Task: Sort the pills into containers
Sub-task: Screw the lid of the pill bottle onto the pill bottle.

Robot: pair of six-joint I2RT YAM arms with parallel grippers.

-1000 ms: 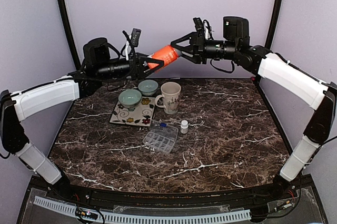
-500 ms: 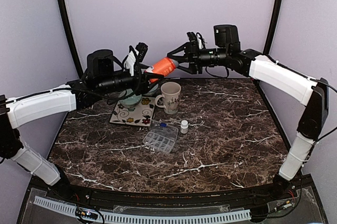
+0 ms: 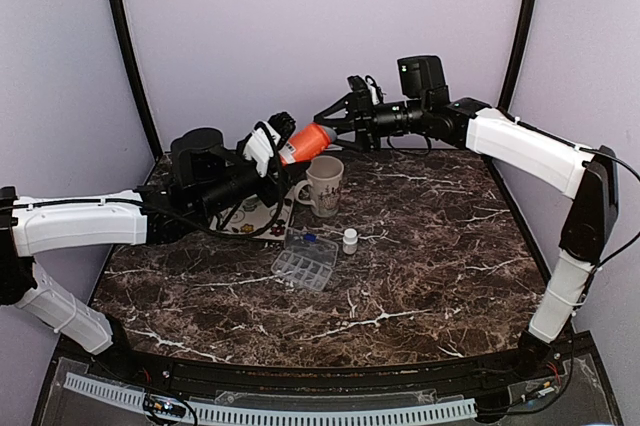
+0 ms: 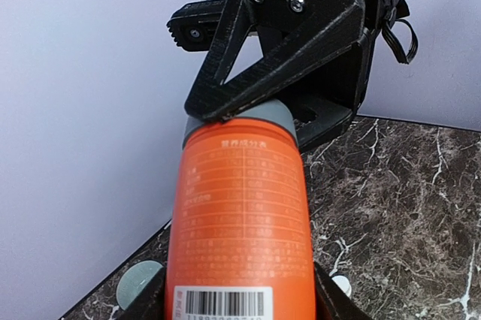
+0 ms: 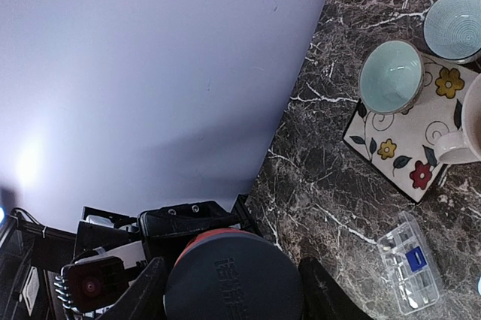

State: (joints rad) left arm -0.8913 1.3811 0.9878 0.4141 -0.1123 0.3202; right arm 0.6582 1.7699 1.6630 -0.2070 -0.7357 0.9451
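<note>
An orange pill bottle (image 3: 308, 142) with a grey cap (image 4: 263, 116) hangs in the air above the mug, held from both ends. My left gripper (image 3: 278, 151) is shut on the bottle's body (image 4: 240, 215), one finger (image 4: 143, 301) on each side. From the opposite end, my right gripper (image 3: 335, 131) is shut round the cap (image 5: 229, 275), fingers (image 5: 319, 290) flanking it. A clear compartment pill box (image 3: 305, 266) lies on the table in front of the mug. The pills themselves are hidden.
A cream mug (image 3: 325, 184) stands under the bottle. Two pale green bowls (image 5: 391, 76) (image 5: 453, 25) sit on a flowered tile (image 5: 409, 140) to its left. A small white bottle (image 3: 350, 240) stands beside the pill box.
Both arms have carried the bottle down and a little toward the front. The left arm has dropped lower and the right gripper has followed leftward. Both grips are unchanged.
</note>
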